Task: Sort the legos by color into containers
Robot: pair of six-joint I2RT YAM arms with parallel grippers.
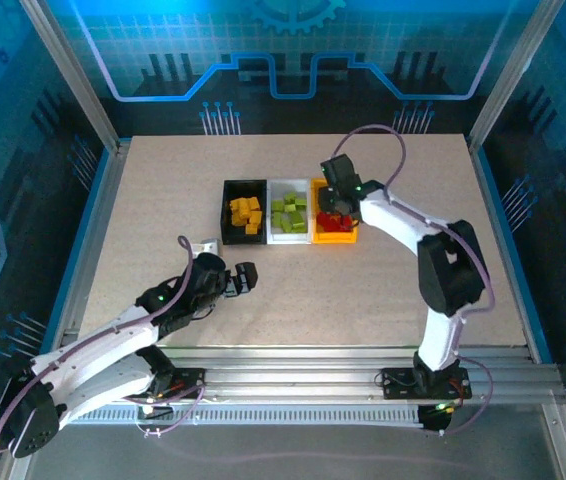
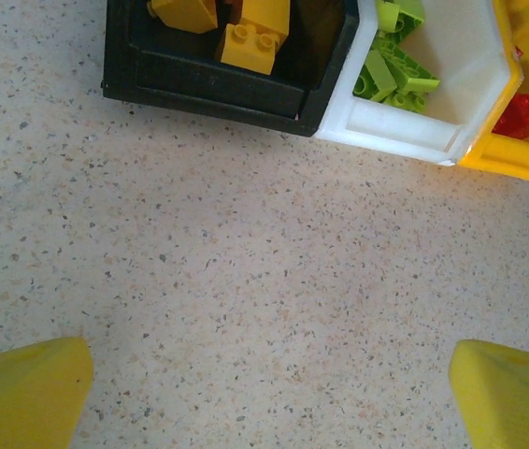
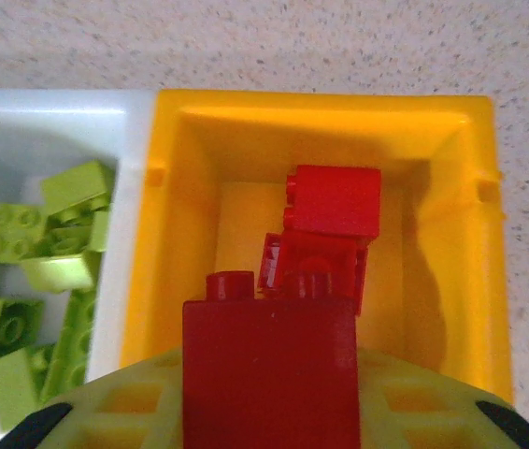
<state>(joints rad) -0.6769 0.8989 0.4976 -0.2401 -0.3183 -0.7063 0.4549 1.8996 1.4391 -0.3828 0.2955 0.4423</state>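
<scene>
Right end effector clamped on red square plastic brick, above yellow-orange rectangular plastic bin | red bricks inside it | left end effector wide open, well apart from bin

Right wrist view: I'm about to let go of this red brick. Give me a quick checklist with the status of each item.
1. Small red plastic brick clamped in the right gripper: ok.
2. Held brick is over the yellow-orange plastic bin, as the top view also shows: ok.
3. Colour match: the visible contents of that bin are red bricks: ok.
4. Held brick is clear of the neighbouring white plastic bin, which holds lime green bricks: ok.
5. Left gripper is open and away from the bins: ok.
6. Drop height above the bricks inside: cannot tell.
</scene>
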